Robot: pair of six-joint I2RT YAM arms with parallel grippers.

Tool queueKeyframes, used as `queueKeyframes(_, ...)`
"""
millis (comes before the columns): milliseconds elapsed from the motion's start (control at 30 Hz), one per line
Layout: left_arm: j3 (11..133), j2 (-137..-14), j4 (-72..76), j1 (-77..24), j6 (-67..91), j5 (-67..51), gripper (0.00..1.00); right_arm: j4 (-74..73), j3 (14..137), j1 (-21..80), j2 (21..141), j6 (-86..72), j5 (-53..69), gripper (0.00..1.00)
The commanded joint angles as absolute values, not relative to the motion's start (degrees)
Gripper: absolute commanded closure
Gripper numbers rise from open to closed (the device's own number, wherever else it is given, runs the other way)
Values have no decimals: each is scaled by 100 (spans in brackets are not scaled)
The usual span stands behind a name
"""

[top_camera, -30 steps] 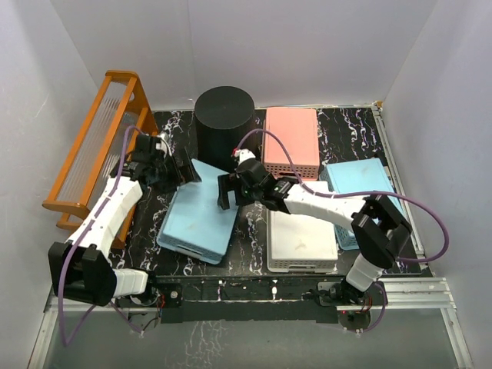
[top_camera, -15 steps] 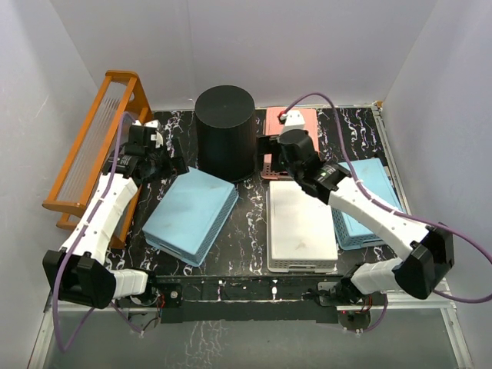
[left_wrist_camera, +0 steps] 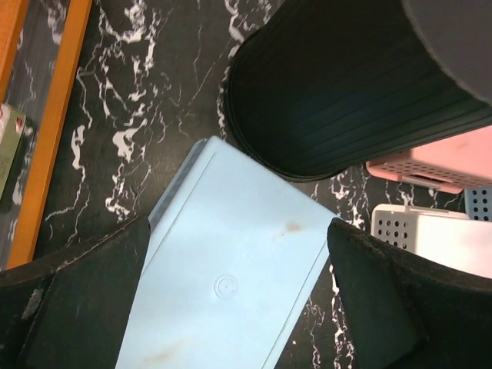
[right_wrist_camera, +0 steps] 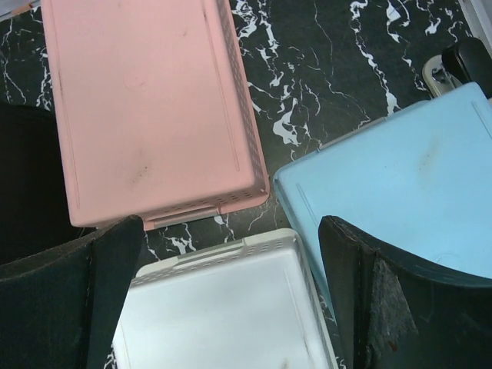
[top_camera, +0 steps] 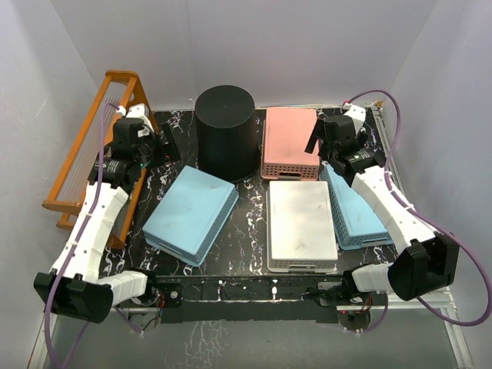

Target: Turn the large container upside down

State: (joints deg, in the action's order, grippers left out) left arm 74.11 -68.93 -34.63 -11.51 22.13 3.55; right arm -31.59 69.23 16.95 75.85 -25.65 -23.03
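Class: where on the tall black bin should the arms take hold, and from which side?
The black bin is likely best squeezed on its upper ribbed wall, left gripper and right gripper from opposite sides: top closed, pink basket beside its base.

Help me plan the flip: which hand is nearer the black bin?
Left. The left hand hovers just beside the black bin, on its left; the right hand is farther, across the pink basket.

Large container point(top_camera: 224, 131) at rear of table point(top_camera: 250, 223), rack point(top_camera: 94, 150) left, basket point(top_camera: 290, 142) just right.
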Motion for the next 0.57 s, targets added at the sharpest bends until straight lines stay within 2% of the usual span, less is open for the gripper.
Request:
queueKeyframes(0,7248,-6415,-2942,-1163,2047,195,1,-3262,7200,1740,7225,-3057,-2843,2)
queueKeyframes(533,7083,-6528,-2681,-1157,1990,-634,1,-3100,6943,1740,6932,-3133,-2992,2)
